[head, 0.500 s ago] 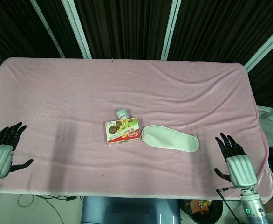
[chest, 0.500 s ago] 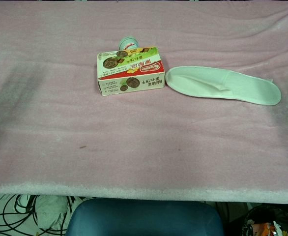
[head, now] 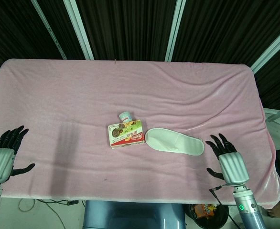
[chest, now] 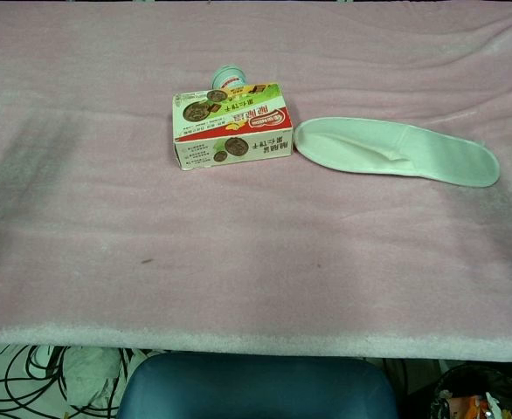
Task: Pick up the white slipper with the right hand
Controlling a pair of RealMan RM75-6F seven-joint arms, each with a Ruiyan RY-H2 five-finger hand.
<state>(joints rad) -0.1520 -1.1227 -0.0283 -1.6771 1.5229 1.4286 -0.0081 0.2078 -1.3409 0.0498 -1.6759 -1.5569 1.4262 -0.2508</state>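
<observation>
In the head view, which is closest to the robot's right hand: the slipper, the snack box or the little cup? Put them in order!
From the right hand:
1. White slipper, just to its left.
2. Snack box, beyond the slipper's far end.
3. Little cup, behind the box, farthest.

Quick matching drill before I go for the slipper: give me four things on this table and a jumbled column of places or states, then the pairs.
Things:
1 slipper
2 box
3 cup
4 right hand

Places or states:
A behind the box
B open, near edge, holding nothing
C lying flat, right of the box
D printed, between cup and near edge

Pairs: 1-C, 2-D, 3-A, 4-B
</observation>
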